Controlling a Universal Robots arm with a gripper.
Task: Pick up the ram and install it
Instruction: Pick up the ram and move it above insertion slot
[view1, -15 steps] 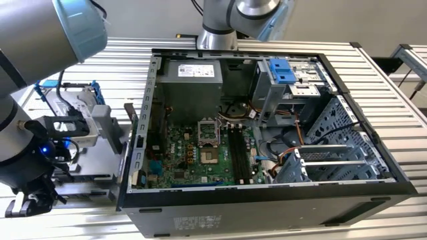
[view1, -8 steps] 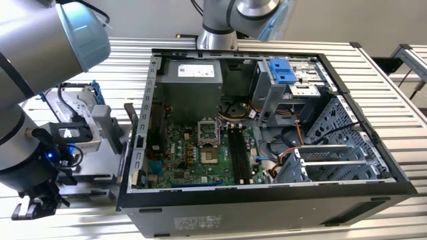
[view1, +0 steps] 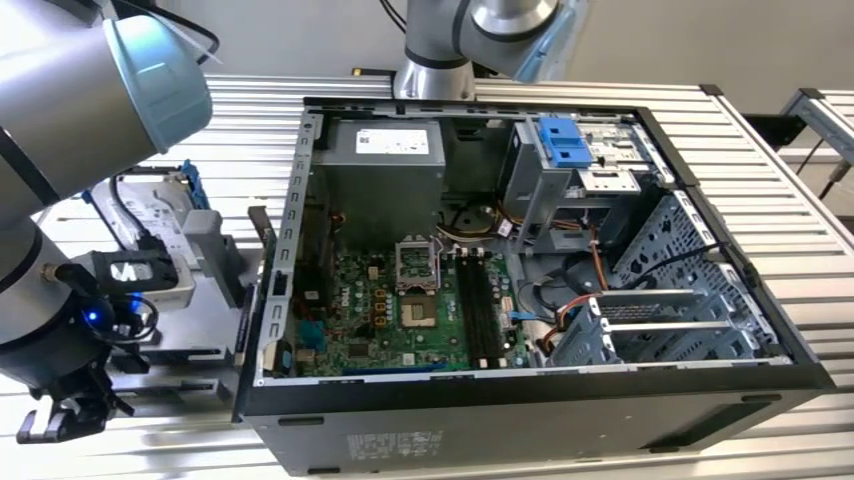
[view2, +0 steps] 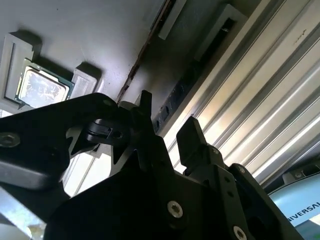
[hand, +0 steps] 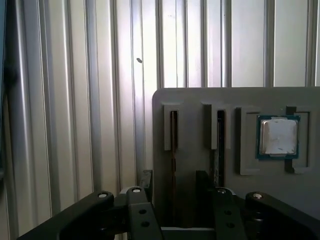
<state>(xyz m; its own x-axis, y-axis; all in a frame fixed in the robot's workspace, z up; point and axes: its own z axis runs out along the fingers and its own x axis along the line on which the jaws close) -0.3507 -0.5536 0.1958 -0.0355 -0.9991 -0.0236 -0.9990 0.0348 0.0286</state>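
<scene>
The black two-fingered gripper (hand: 174, 182) stands open with nothing in its hold, its fingers (hand: 202, 181) set either side of the ram (hand: 173, 135), a thin dark stick standing on edge in a slot of the flat grey holder block (hand: 200, 100). Near it a square silver-topped processor chip (hand: 278, 136) lies in its own recess, all on the ribbed aluminium surface (hand: 75, 100). Right beside the block sits the open black computer case (view1: 534, 400). A lopsided closing would likely catch the slot wall and tilt or drop the stick.
</scene>
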